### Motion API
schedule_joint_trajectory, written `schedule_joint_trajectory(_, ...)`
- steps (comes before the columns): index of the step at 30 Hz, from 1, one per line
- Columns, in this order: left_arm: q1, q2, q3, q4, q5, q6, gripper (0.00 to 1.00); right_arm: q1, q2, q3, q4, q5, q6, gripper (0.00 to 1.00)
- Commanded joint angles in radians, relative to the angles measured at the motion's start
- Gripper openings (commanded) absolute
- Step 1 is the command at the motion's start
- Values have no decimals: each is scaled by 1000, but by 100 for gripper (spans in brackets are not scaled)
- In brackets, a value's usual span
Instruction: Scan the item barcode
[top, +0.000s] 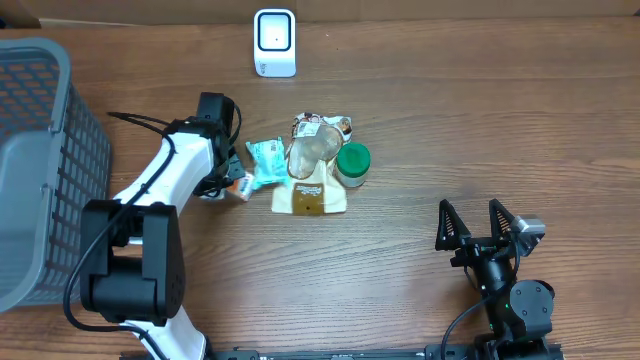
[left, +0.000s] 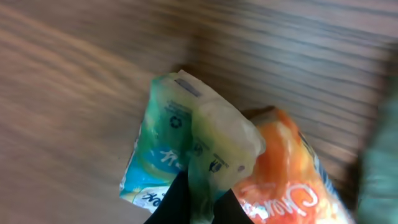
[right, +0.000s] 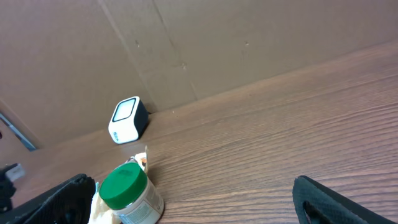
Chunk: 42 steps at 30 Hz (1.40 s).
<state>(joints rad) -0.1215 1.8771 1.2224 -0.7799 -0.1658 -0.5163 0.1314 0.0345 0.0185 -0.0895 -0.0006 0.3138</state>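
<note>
My left gripper (top: 236, 176) (left: 202, 210) is shut on the edge of a teal and pale green packet (top: 265, 158) (left: 166, 130), which rests on the table. An orange packet (top: 240, 188) (left: 283, 177) lies against it on the right in the left wrist view. The white barcode scanner (top: 274, 42) (right: 127, 119) stands at the back of the table, facing forward. My right gripper (top: 488, 224) (right: 189, 202) waits open near the front right, nothing between its fingers.
A jar with a green lid (top: 352, 163) (right: 127, 193) and a beige pouch (top: 310, 188) lie just right of the teal packet. A grey mesh basket (top: 45, 130) fills the left edge. A cardboard wall (right: 186, 43) backs the table.
</note>
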Motion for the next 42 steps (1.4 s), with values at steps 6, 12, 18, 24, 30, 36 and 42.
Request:
schedule_joint_trajectory(6, -40, 23, 34, 39, 275, 49, 18, -3, -9, -10, 6, -5, -4, 100)
schedule_joint_trajectory(12, -40, 23, 124, -54, 253, 59, 46, -3, -9, -10, 6, -5, -4, 100)
schedule_joint_trajectory(18, -43, 23, 299, -257, 185, 67, 53, -3, -9, -10, 6, -5, -4, 100)
schedule_joint_trajectory(24, -45, 2, 465, -403, 166, 72, 56, -3, -9, -10, 6, -5, -5, 100)
schedule_joint_trajectory(30, -49, -121, 525, -428, 156, 99, 60, -3, -9, -10, 6, -5, -4, 100)
schedule_joint_trajectory(36, -47, -302, 525, -443, 154, 153, 74, -3, -9, -10, 6, -5, -5, 100)
schedule_joint_trajectory(42, 6, -430, 525, -469, 51, 173, 100, -3, -9, -10, 6, -5, -4, 100)
